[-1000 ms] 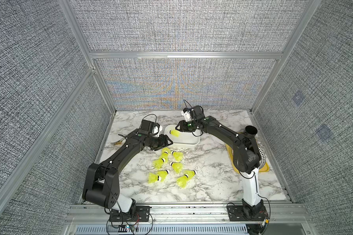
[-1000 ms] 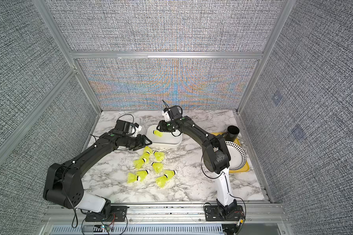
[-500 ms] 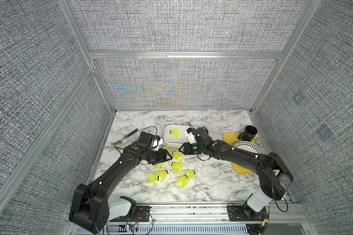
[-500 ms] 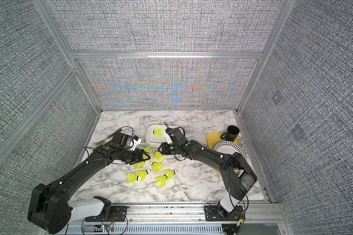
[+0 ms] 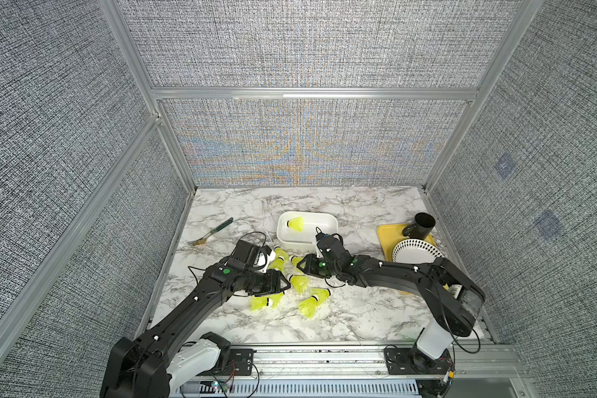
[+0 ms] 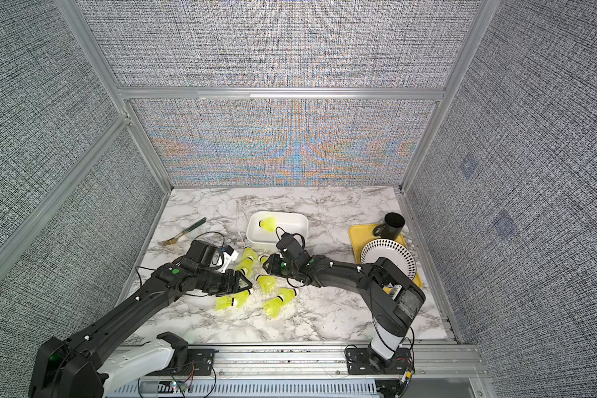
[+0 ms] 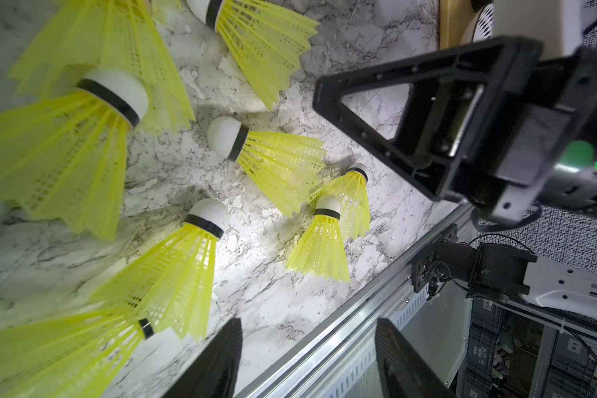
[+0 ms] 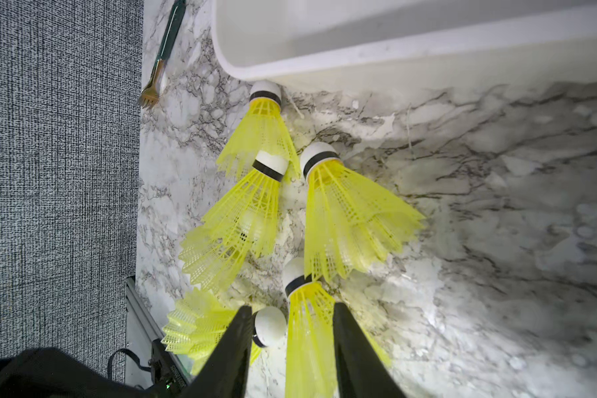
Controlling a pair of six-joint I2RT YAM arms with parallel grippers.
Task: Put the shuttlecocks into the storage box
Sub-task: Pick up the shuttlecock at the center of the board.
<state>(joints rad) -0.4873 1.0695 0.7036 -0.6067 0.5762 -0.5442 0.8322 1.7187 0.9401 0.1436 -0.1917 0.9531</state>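
Hidden: in both top views the arms (image 5: pixel 393 275) covered both grippers' fingertips and parts of several shuttlecocks (image 5: pixel 299 283). The number lying loose could not be fixed.
Cut off: in the right wrist view the box (image 8: pixel 393 65) ran out of frame, and only one outer wall and a rounded corner showed.
Left gripper (image 7: pixel 307 324): jaws were wide apart and empty, with only the table (image 7: pixel 273 303) edge and the rail between the fingers.
Right gripper (image 8: pixel 292 306): jaws were apart, straddling one skirt (image 8: pixel 309 330) whose cap pointed toward the box. A gap showed beside one finger, and no clamp was seen.
Box contents: one shuttlecock (image 5: pixel 295 224) lay on its side at the box's left end.
Loose group: the rest lay on the table in front of the box, between the two grippers. One cap (image 8: pixel 265 93) lay just beside the box's outer wall.
Left gripper and group: it stood at the group's left side, near two front shuttlecocks. Contact could not be told.
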